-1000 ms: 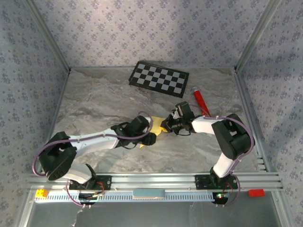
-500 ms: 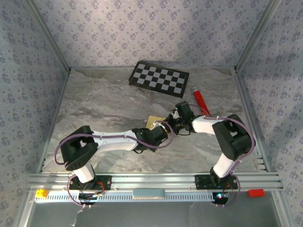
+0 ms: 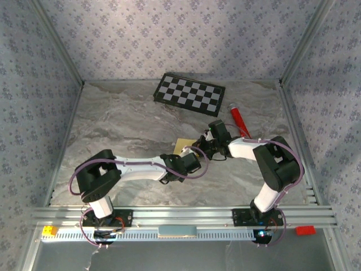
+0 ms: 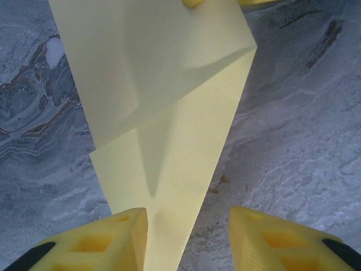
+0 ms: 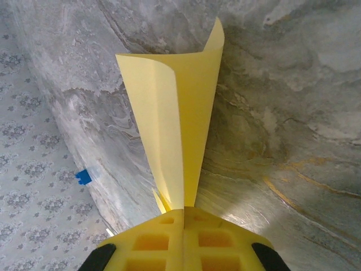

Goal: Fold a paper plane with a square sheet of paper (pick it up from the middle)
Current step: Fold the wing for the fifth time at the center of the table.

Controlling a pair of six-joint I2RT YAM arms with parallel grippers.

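currently, entry one: clamping the square sheet of paper [image 5: 180, 130] by its narrow end in the right gripper [image 5: 184, 213], with fingers pressed flat together at the bottom of the right wrist frame. fanning the sheet out toward the upper middle, with one flap curling over on the left side.

entry two: straddling the opposite narrow end of the same sheet with the left gripper [image 4: 189, 226], fingers standing apart at the bottom of the left wrist frame. passing the paper down between them, just beside the finger on the frame's left and apart from the one on the right. not pinching anything, by the look of it.

location: hanging at the centre of the top view between the two wrists, apparently lifted off the marbled table [image 3: 124, 130]. showing a diagonal flap across the upper left of the left wrist frame; folding far from finished, judging by the shape.

also lying by: checkerboard panel [image 3: 190, 93] at upper centre and red tube [image 3: 238, 119] to its right, both apart from the sheet.

risks, judging from here:
- closing the left fingers with the paper off-centre, catching one layer only and skewing the crease
- pulling the two holds apart too hard, tearing the thin sheet or slipping it out of the right clamp
- pressing the curled flap down unaligned, setting a crooked fold
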